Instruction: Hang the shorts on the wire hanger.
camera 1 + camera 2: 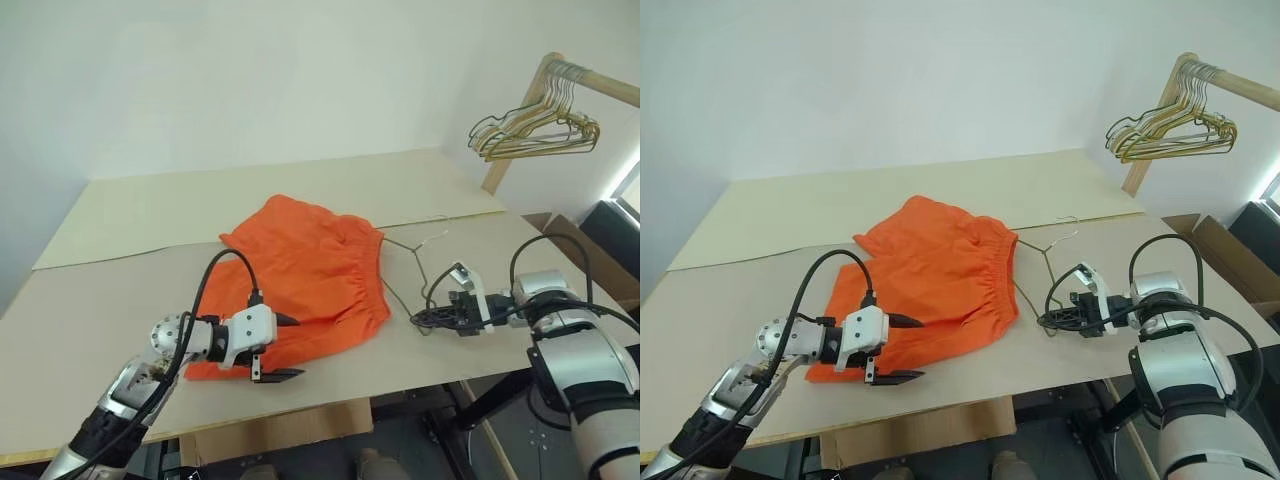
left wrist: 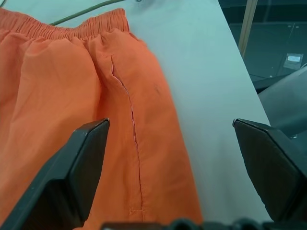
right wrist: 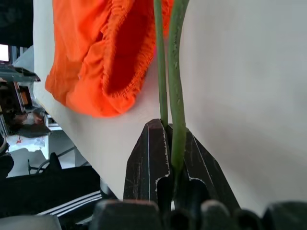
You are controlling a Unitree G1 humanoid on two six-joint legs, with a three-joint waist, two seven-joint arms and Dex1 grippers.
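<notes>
The orange shorts [image 1: 300,275] lie flat in the middle of the table, waistband toward the right. The thin wire hanger [image 1: 398,246] lies just right of the waistband, partly tucked under the cloth. My right gripper [image 1: 425,319] is shut on the hanger's lower wire; the right wrist view shows the green wire [image 3: 177,72] pinched between its fingers [image 3: 148,158]. At the near edge of the shorts my left gripper [image 1: 292,348] hovers with its jaws wide open. In the left wrist view one finger [image 2: 81,163] is over the cloth [image 2: 72,96] and the other over bare table.
A wooden rack at the back right carries a bunched cluster of gold and dark hangers [image 1: 535,130]. The beige table [image 1: 150,210] has a seam across its middle; its near edge runs just below my grippers. A cardboard box [image 1: 575,245] stands beyond the right edge.
</notes>
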